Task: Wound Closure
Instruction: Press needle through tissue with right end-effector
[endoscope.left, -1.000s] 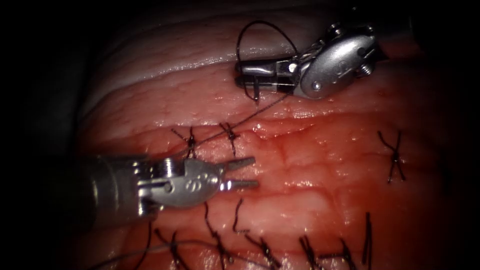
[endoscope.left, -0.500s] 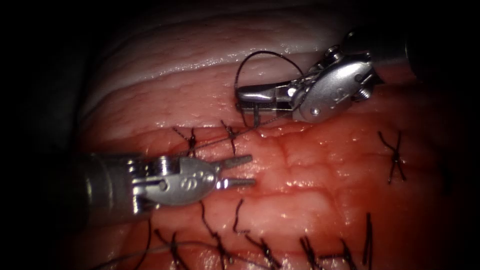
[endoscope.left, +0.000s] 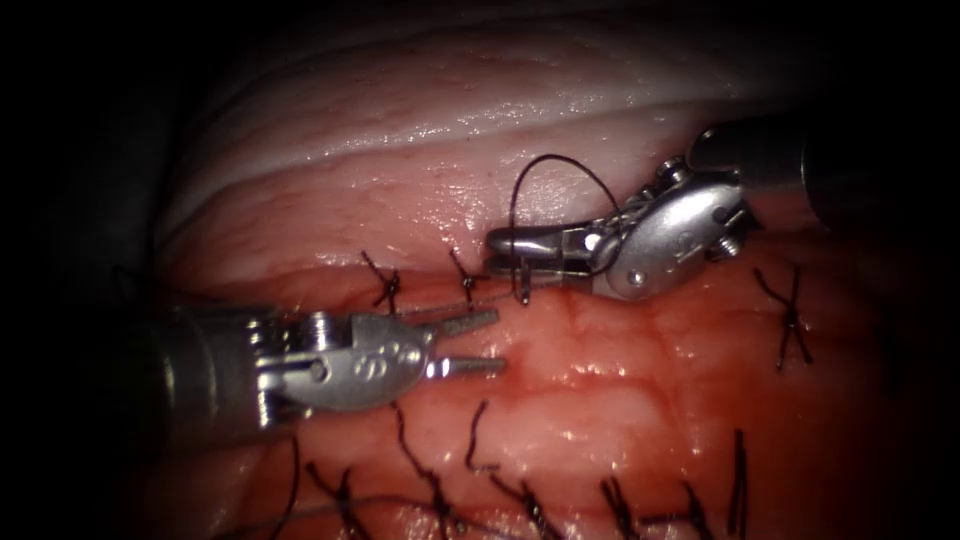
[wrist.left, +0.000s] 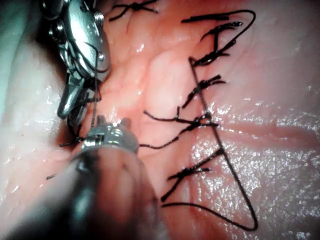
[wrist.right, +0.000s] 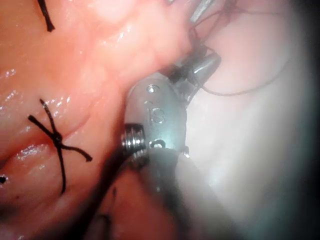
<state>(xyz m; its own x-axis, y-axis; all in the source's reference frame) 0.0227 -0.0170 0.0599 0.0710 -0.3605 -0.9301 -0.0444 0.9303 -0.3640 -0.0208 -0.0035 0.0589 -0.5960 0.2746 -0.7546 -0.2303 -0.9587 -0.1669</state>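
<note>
The needle (endoscope.left: 524, 283) sits crosswise in the clenched jaws of the right tool (endoscope.left: 500, 255), close to the tissue (endoscope.left: 640, 380) with its thread (endoscope.left: 560, 175) looped overhead, while the left tool (endoscope.left: 490, 343) lies parted, grasping nothing.

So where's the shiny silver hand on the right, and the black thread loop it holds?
Shiny silver right hand (endoscope.left: 505, 253): endoscope view, between its fingertips.
Black thread loop (endoscope.left: 560, 160): endoscope view, top of its arch.
</note>
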